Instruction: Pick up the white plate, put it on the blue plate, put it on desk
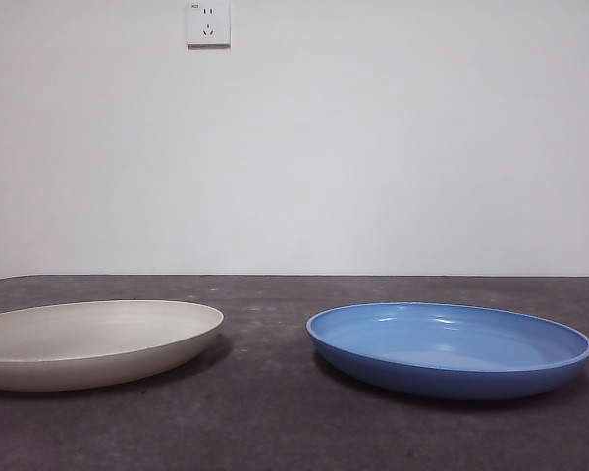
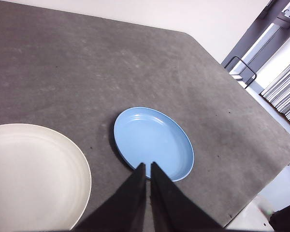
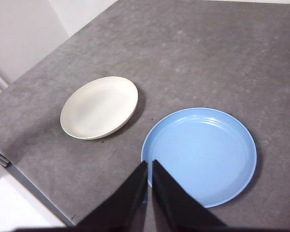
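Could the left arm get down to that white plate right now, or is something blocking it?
Probably yes. The white plate lies bare on the desk, apart from the blue plate, nothing on it. The left gripper hangs above, jaws shut.

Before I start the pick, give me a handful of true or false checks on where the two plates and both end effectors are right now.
1. The white plate sits on the blue plate. False: they lie side by side on the desk, apart.
2. Both plates are empty. True.
3. The left end effector grips the white plate. False: it is shut on nothing and hangs above the desk.
4. The right end effector is shut and holds nothing. True.
5. The blue plate is upside down. False: it lies right way up, its hollow showing.
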Tool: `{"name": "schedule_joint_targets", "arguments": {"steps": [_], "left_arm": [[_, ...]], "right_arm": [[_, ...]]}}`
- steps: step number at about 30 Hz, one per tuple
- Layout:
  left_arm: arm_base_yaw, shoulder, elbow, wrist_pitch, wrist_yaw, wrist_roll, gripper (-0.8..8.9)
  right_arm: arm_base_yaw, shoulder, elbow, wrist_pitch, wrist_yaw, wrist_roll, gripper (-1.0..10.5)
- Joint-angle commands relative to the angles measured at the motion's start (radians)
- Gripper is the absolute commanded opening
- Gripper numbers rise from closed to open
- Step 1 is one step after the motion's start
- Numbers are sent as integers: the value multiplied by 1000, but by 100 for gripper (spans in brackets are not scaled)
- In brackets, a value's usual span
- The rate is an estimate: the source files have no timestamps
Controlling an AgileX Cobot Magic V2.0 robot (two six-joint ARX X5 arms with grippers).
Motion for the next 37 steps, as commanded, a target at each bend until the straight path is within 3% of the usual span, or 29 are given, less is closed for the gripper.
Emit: {"name": "schedule_joint_targets", "arguments": {"steps": [1, 3, 8, 10, 18, 23, 29, 37], "left_arm": [[-3, 3, 19, 10, 8, 9, 41], [-3, 3, 19, 11, 8, 9, 113], [-3, 3, 19, 20, 8, 1, 644], [-3, 3, 19, 18, 8, 1, 746], [-3, 3, 21, -2, 8, -33, 750], [12, 43, 66, -123, 3, -75, 750], [71, 226, 148, -237, 8, -52, 750], [203, 513, 161, -241, 15, 13, 750]], "right_arm": [[5, 2, 16, 5, 6, -16, 12], [5, 2, 16, 5, 2, -21, 75], [5, 2, 16, 5, 2, -17, 446], [5, 2, 16, 5, 3, -17, 500], [5, 2, 16, 6, 8, -17, 550], [5, 2, 16, -5, 8, -16, 550], [4, 2, 16, -31, 9, 34, 550], [4, 2, 16, -105, 4, 99, 549]]}}
